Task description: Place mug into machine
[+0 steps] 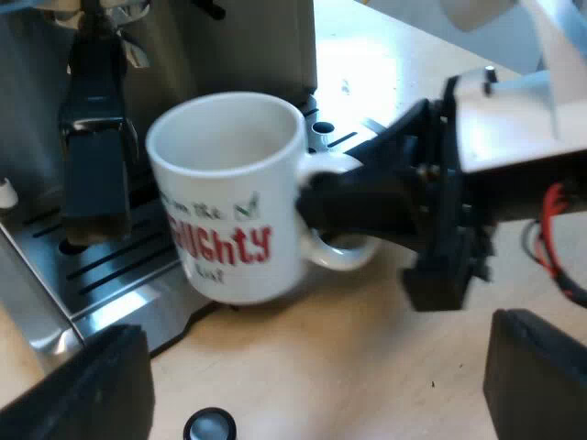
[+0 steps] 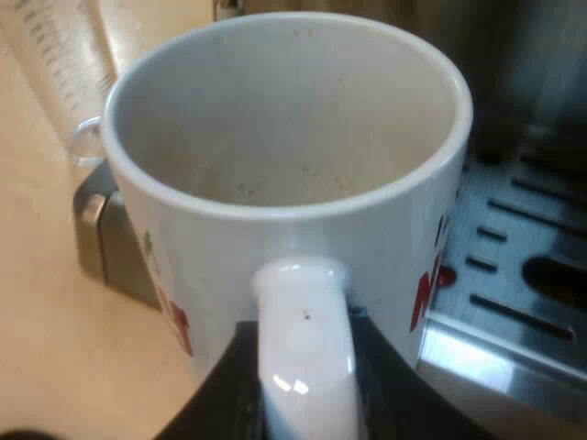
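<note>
The right gripper (image 1: 323, 218) is clamped on the handle of the white mug (image 1: 227, 197); in its own view the black fingers (image 2: 218, 396) press on either side of that handle. The mug is upright, mouth open and nothing in it, and sits at the front edge of the espresso machine (image 1: 248, 46), its base overlapping the rim of the slotted drip tray (image 1: 103, 268). I cannot tell whether its base rests on anything. Most of the tray behind the mug lies bare. A dark part (image 1: 92, 156) hangs from the machine's front over the tray, apart from the mug's rim. The left gripper (image 1: 316, 353) hovers over bare table (image 1: 367, 367) near the mug, its fingers wide apart, holding nothing. A small round black thing (image 1: 209, 426) lies on the table beside one finger. A measuring glass (image 2: 55, 64) stands just beyond the mug
</note>
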`<state>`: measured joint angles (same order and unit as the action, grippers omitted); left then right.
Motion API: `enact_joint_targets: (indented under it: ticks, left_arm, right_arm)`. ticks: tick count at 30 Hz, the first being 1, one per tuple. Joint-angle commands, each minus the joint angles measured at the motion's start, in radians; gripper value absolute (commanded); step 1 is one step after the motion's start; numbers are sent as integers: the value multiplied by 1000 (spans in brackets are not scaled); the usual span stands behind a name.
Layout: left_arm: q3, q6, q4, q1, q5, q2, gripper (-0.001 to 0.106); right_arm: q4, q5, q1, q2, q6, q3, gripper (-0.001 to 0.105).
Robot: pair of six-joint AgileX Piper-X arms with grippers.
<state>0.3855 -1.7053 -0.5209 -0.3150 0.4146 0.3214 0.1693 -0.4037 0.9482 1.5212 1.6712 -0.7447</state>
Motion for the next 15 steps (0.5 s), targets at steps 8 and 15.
enact_joint_targets:
  ticks: [8,15]
  left_arm:
    - [2,4,-28,-5,8,-6,86]
    - [2,4,-35,-5,8,-6,86]
  right_arm:
    - [166,-42,-24,88,16,-47,0]
    - [194,-49,-44,133,16,-62,0]
